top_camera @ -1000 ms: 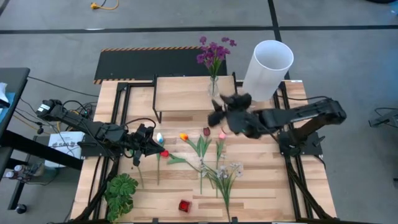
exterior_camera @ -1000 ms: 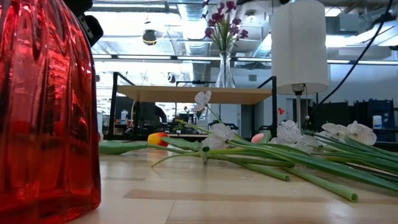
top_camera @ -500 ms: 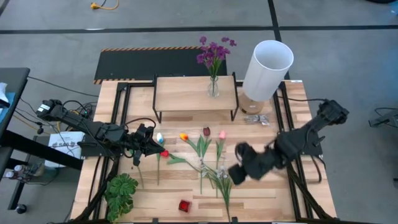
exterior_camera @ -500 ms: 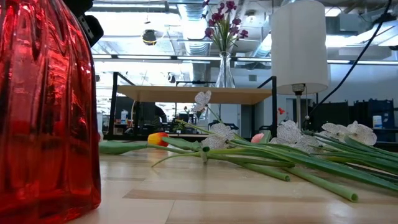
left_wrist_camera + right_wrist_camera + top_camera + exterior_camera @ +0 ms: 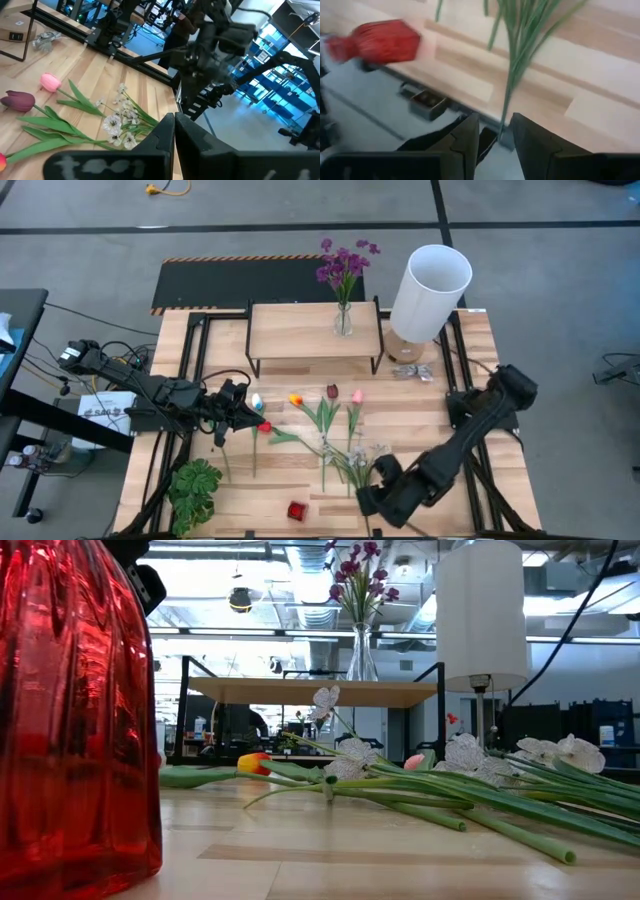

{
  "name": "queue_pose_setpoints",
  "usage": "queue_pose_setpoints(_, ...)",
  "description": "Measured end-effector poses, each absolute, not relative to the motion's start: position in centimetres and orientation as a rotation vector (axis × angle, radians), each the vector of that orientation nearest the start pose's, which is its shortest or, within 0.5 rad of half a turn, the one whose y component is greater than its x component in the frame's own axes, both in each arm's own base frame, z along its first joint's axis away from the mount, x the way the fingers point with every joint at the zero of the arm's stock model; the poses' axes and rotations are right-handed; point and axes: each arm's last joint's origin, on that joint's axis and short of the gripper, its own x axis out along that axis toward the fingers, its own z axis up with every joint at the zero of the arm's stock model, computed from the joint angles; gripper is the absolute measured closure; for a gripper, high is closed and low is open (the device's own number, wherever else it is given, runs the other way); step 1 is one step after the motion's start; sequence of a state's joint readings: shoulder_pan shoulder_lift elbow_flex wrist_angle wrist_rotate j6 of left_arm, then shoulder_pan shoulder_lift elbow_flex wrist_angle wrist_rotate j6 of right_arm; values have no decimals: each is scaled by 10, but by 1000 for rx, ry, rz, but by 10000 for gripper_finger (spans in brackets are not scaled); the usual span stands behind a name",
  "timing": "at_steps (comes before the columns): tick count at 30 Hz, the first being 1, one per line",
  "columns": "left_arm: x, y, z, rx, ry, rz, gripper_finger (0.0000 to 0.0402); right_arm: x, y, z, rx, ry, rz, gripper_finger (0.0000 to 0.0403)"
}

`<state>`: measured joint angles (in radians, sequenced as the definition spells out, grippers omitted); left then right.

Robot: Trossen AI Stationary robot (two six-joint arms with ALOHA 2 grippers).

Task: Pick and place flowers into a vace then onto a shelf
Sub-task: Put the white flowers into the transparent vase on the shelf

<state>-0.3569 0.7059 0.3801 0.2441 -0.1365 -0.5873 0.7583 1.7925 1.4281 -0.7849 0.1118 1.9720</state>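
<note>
Several tulips (image 5: 330, 408) and a bunch of small white blossoms (image 5: 365, 460) lie flat on the table, stems toward the near edge. A glass vase holding purple flowers (image 5: 343, 275) stands on the wooden shelf (image 5: 300, 330). A small red vase (image 5: 296, 510) stands near the near edge and looms large in the low view (image 5: 70, 710). My right gripper (image 5: 368, 502) (image 5: 496, 132) is open and well above the near ends of the blossom stems (image 5: 509, 85); no stem is between its fingers yet. My left gripper (image 5: 250, 418) (image 5: 174, 122) is shut, beside the red tulip (image 5: 265, 426).
A tall white cylinder (image 5: 430, 285) stands right of the shelf. A leafy green plant (image 5: 195, 488) sits at the near left corner. A black panel with a striped edge (image 5: 240, 280) lies beyond the shelf. Small silvery clutter (image 5: 410, 370) lies before the cylinder.
My right arm has swung from just in front of the shelf toward the table's near edge and down, ending over the near ends of the blossom stems. The flowers, vases and left arm have stayed put.
</note>
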Motion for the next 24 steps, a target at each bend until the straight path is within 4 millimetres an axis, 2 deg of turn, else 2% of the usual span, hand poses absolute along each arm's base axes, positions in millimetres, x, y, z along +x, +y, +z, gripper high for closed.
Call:
queue_pose_setpoints(9,157,-55,244,-570,153,-190,401,303,265,202,1028,1182,-753,295)
queue_pose_setpoints(19,157,-55,243,-586,171,-206,401,314,272,161,1028,1241,-848,295)
queue_pose_setpoints(24,157,-55,243,-595,180,-203,401,317,275,154,1039,1242,-833,295)
